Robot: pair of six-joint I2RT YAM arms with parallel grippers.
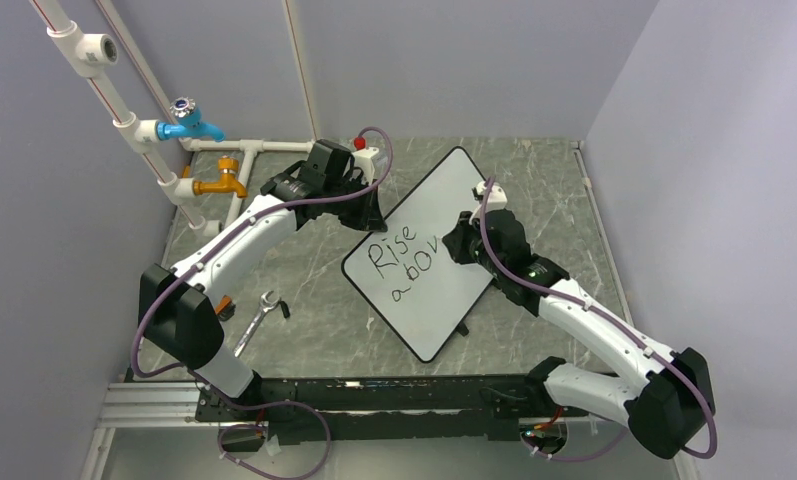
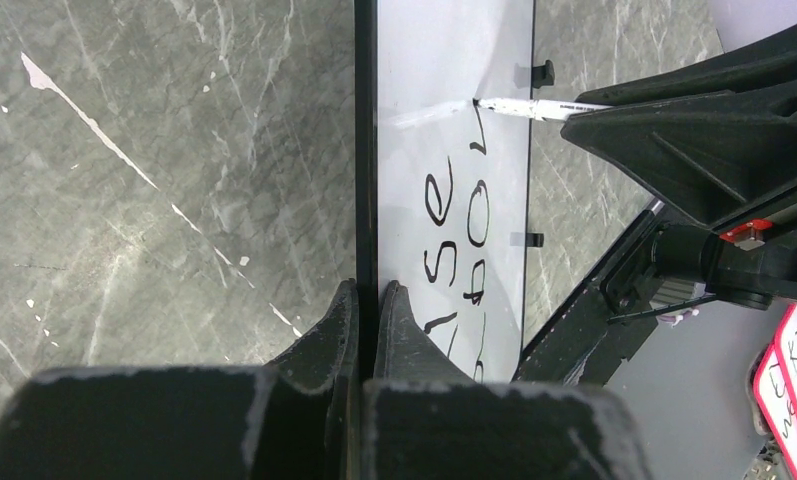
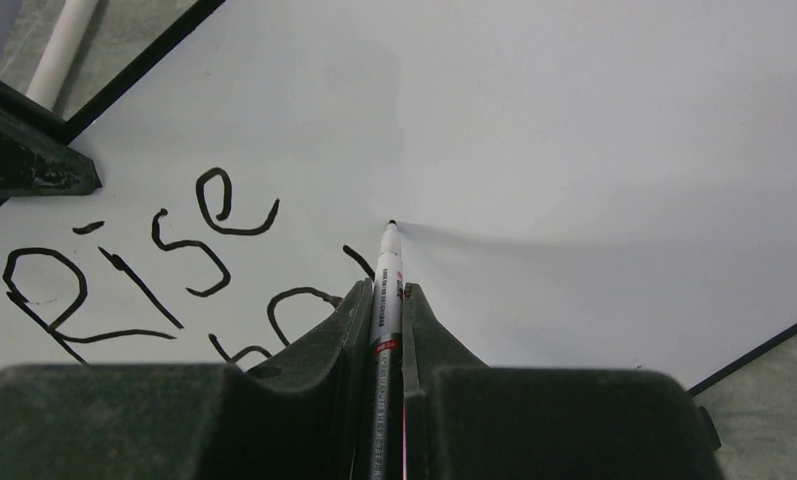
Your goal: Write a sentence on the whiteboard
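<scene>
The whiteboard (image 1: 444,300) lies slanted on the marble table, black-rimmed. The sentence (image 1: 399,255) reads "Rise" and below it "abov" in black marker. My left gripper (image 1: 374,213) is shut on the board's far-left rim; the left wrist view shows its fingers (image 2: 366,292) pinching the black edge of the whiteboard (image 2: 454,100). My right gripper (image 1: 456,240) is shut on a white marker (image 3: 386,275), its black tip on the whiteboard (image 3: 594,150) just right of the last letter of the sentence (image 3: 154,255). The marker (image 2: 534,106) also shows in the left wrist view.
White pipes with a blue tap (image 1: 189,122) and a yellow tap (image 1: 224,184) stand at the back left. A metal wrench (image 1: 259,315) lies left of the board. Grey walls enclose the table on three sides.
</scene>
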